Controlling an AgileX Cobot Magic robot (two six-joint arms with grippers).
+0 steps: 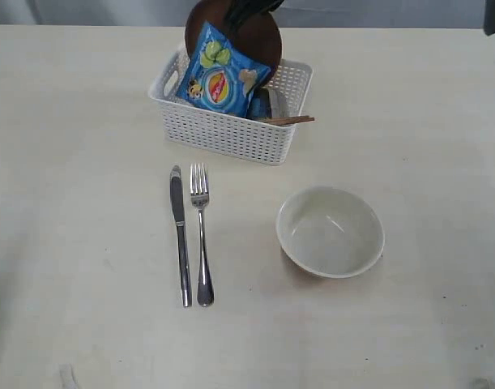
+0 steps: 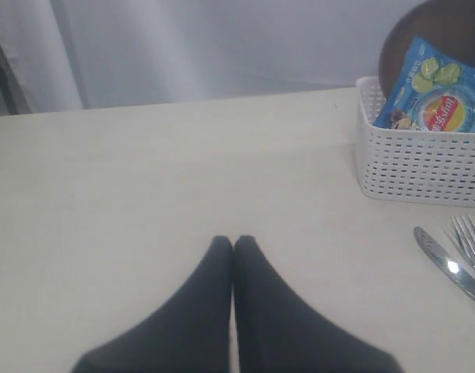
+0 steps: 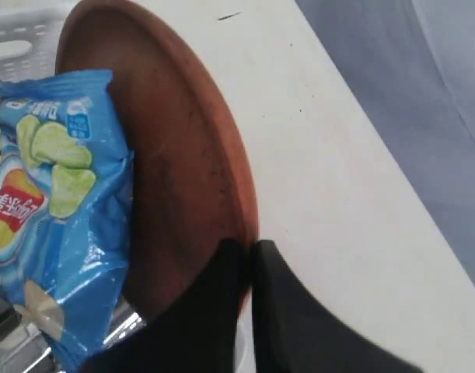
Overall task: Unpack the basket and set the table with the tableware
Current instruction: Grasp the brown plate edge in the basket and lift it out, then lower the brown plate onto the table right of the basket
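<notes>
plate point(image 3: 183, 171) on edge, right pincer point(image 3: 247, 250) clamping rim

Pale beige table point(image 1: 69, 121), white basket point(image 1: 231, 134), steel knife point(image 1: 181, 235), fork point(image 1: 202, 235) beside it, cream bowl point(image 1: 330, 235)

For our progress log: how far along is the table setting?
Done: steel knife and steel fork lie side by side on the pale beige table, cream bowl to their right. In hand: right claw grips the brown round plate standing in the white perforated basket. Left: that plate, the wooden chopsticks.
</notes>
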